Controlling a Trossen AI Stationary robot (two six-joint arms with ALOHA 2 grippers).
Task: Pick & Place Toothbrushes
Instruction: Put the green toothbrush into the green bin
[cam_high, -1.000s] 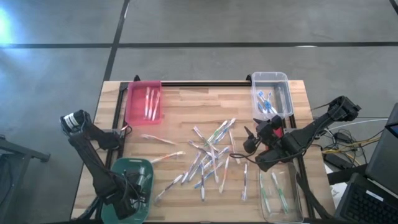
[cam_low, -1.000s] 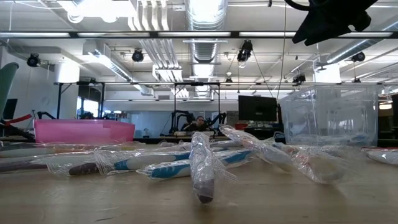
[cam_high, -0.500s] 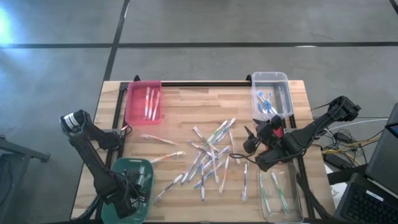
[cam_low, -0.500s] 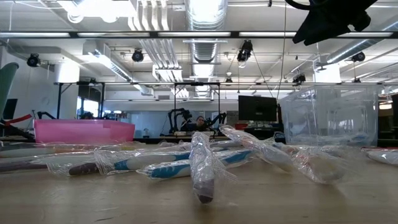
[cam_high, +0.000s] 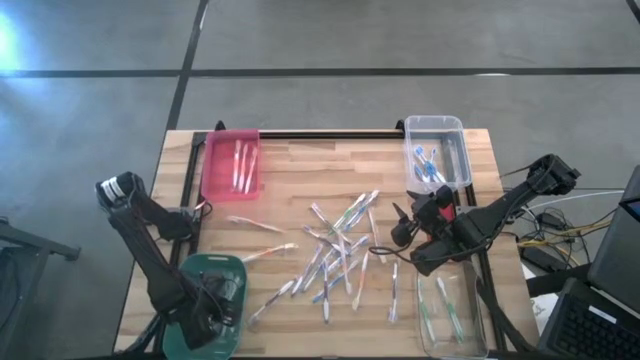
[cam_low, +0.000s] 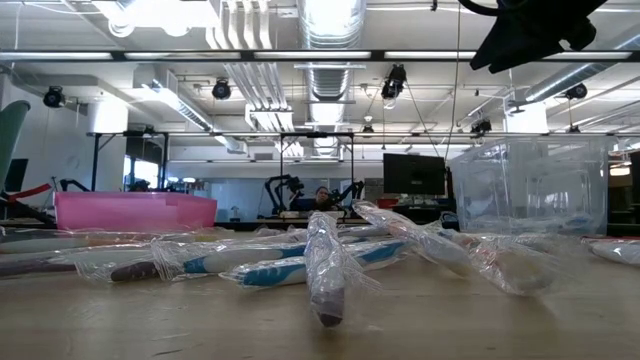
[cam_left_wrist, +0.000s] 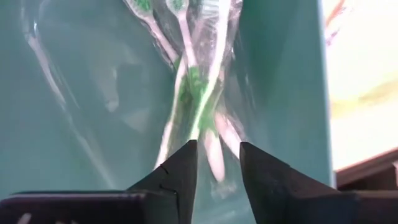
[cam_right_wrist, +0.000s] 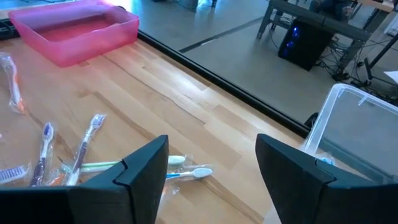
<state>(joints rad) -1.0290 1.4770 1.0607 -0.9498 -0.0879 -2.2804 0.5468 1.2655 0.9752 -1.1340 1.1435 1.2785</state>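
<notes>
Meanwhile the left gripper (cam_left_wrist: 217, 163), fingers parted, hovers over wrapped toothbrushes (cam_left_wrist: 196, 93) in the green bin (cam_left_wrist: 81, 112); right gripper (cam_right_wrist: 211, 165) gapes empty.

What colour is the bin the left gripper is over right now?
Green; the bin shows best in the high view, under the left gripper.

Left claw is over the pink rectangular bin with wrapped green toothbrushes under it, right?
Not quite: the left claw is over the green rectangular bin, not a pink one. The left wrist view shows the wrapped green toothbrushes under it.
</notes>
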